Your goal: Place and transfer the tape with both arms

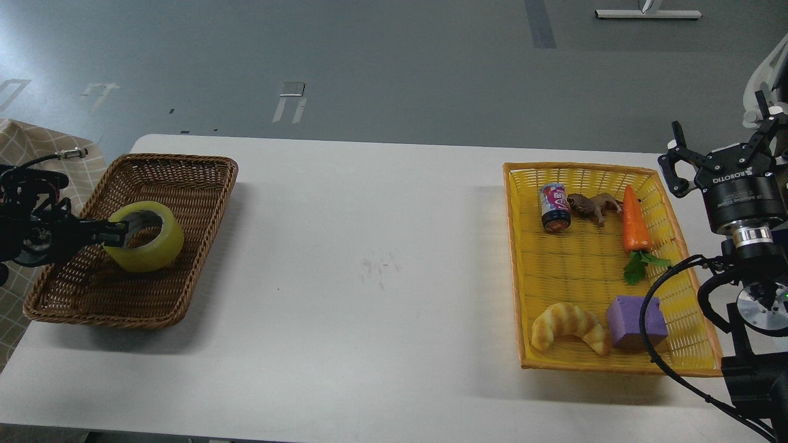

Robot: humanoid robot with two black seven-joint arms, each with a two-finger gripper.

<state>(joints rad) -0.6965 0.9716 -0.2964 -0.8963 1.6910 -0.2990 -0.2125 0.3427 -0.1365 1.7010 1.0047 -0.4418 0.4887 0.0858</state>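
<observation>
We see the tape [146, 237] in our brown wicker basket [184, 184] at the left end of the white table [369, 258], tilted so its grey-white core opening faces up and toward our left side. Our left claw [117, 232] reaches in from the left edge and meets the roll at its near rim; one dark finger [111, 229] lies across the rim toward the core hole, so the claw looks clamped on the roll's wall, though the other finger is hidden behind the yellow tape. Whether the roll rests on the basket floor or is lifted just clear of it we cannot tell

Our right claw [720, 151] stands well apart from the tape, raised at the right edge of the table beside the far right corner of the yellow plastic basket [517, 246]. Its fingers [677, 144] are spread apart and hold nothing. In that yellow basket lie a small can [555, 208], a brown toy animal [594, 206] just beside it, a toy carrot [635, 223] with green leaves, a croissant [569, 326] and a purple block [634, 320] near the front wall. A black cable [652, 307] from our right arm loops over the purple block
</observation>
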